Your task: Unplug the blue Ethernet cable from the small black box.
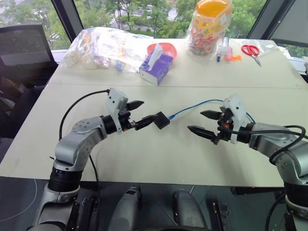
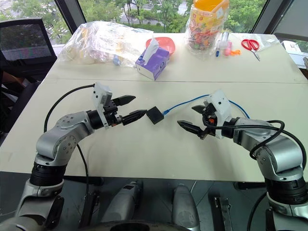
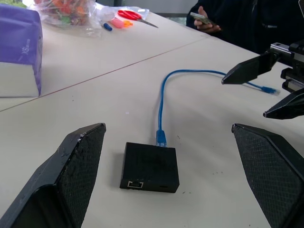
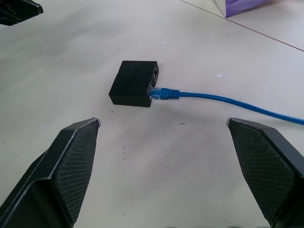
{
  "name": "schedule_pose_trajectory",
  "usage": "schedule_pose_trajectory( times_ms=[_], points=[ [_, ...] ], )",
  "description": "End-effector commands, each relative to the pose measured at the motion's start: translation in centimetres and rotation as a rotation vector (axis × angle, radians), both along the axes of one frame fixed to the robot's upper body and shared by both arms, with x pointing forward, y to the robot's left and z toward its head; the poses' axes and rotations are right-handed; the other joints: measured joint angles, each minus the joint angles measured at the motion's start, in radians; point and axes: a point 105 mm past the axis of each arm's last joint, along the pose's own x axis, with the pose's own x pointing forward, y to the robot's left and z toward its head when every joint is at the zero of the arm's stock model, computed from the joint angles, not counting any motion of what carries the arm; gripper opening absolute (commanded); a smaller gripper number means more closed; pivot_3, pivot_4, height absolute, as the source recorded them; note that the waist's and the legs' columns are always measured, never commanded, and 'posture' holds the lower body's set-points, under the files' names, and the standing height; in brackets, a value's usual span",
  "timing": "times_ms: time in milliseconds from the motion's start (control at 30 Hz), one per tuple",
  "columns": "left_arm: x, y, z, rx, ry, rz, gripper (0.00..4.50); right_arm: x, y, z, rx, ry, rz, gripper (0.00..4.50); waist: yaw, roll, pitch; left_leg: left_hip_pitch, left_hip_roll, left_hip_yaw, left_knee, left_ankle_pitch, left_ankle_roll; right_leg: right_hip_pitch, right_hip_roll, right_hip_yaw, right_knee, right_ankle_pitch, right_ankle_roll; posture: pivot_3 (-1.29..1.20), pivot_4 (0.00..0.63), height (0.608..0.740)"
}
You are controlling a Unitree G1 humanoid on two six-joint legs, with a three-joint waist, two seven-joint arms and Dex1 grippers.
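Head cam: you've got the small black box [image 2: 155, 115] flat on the tabletop [image 2: 144, 159], mid-scene, w/ the blue Ethernet cable [image 2: 185, 104] plugged into its right-hand face & curving off to the right. Left pincer [image 2: 131, 108] released, fingers spread, lower tip just beside the box. Right pincer [image 2: 192, 119] also released, fingers spread, near the cable, gripping nothing. Purple tissue box [image 2: 153, 62] & red scissors [image 2: 250, 46] sit on the far side of the tabletop.

L wrist cam: box between the spread fingers, cable plug seated.

R wrist cam: same; plug still in the socket.
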Motion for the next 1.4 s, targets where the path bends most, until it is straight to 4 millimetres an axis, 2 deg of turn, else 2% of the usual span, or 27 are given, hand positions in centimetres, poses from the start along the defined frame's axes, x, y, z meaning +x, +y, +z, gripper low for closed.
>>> schedule_pose_trajectory(
  times_ms=[33, 533, 667, 767, 867, 1000, 1167, 1300, 1400],
  points=[
    [0.0, -0.1, 1.4, -0.028, -0.037, -0.013, 4.46, 0.2, -0.2, 1.5, -0.004, -0.059, 0.008, 4.5, 0.0, 0.0, 0.0, 0.0, 0.0, 0.0, 0.0, 0.0, 0.0, 0.0, 0.0, 0.0, 0.0, 0.0, 0.0, 0.0, 0.15, 0.728],
    [-0.1, 0.1, 1.5, -0.028, -0.04, -0.005, 4.46, 0.6, -0.7, 2.3, -0.128, -0.086, 0.074, 4.5, -0.001, 0.0, 0.0, 0.0, 0.0, 0.0, 0.0, 0.0, 0.0, 0.0, 0.0, 0.0, 0.0, 0.0, 0.0, 0.0, 0.15, 0.728],
    [-0.3, 0.6, 1.4, -0.013, -0.026, -0.008, 4.46, 0.5, -0.7, 2.3, -0.206, -0.069, 0.145, 4.5, -0.001, 0.0, 0.0, 0.0, 0.0, 0.001, 0.0, 0.0, 0.0, 0.0, 0.0, 0.0, 0.0, 0.0, 0.0, 0.0, 0.15, 0.728],
    [-0.7, 0.8, 1.1, 0.005, -0.011, -0.028, 4.46, 1.8, -0.6, 2.7, -0.319, -0.095, 0.218, 4.5, -0.008, 0.0, 0.0, 0.0, 0.0, 0.002, 0.0, 0.0, 0.0, 0.0, 0.0, 0.001, 0.0, 0.0, 0.0, 0.0, 0.15, 0.728],
    [-1.3, 1.0, 0.7, 0.018, 0.016, -0.054, 4.46, 3.1, 0.2, 3.5, -0.408, -0.116, 0.308, 4.5, -0.01, 0.0, 0.0, 0.001, 0.001, 0.004, 0.001, 0.0, 0.0, 0.0, 0.0, 0.002, 0.0, 0.0, 0.0, 0.0, 0.15, 0.728],
    [-1.9, 1.6, 0.3, 0.053, 0.032, -0.07, 4.46, 5.7, 2.2, 4.3, -0.518, -0.158, 0.427, 4.5, -0.013, 0.0, 0.0, 0.001, 0.001, 0.005, 0.0, 0.0, 0.0, -0.002, 0.0, 0.003, 0.0, 0.0, 0.0, 0.0, 0.15, 0.728],
    [-2.0, 1.8, 0.4, 0.056, 0.024, -0.053, 4.46, 8.4, 4.6, 3.6, -0.642, -0.173, 0.545, 4.5, -0.01, 0.0, 0.0, 0.001, 0.001, 0.006, -0.002, 0.0, 0.0, -0.003, 0.0, 0.004, 0.0, 0.001, 0.001, 0.0, 0.15, 0.728],
    [-2.2, 2.1, 0.4, 0.054, 0.02, -0.023, 4.46, 9.7, 7.0, 2.9, -0.651, -0.146, 0.63, 4.5, -0.01, 0.0, 0.001, 0.001, 0.001, 0.006, -0.002, 0.0, 0.0, -0.002, 0.0, 0.004, 0.001, 0.002, 0.004, 0.0, 0.15, 0.728],
    [-2.5, 2.4, 0.3, 0.056, 0.024, -0.013, 4.46, 10.2, 7.9, 2.2, -0.695, -0.14, 0.68, 4.5, -0.011, 0.0, 0.0, 0.002, 0.001, 0.006, -0.002, 0.0, 0.0, -0.003, 0.0, 0.004, 0.004, 0.003, 0.004, 0.0, 0.15, 0.728]
  ],
)
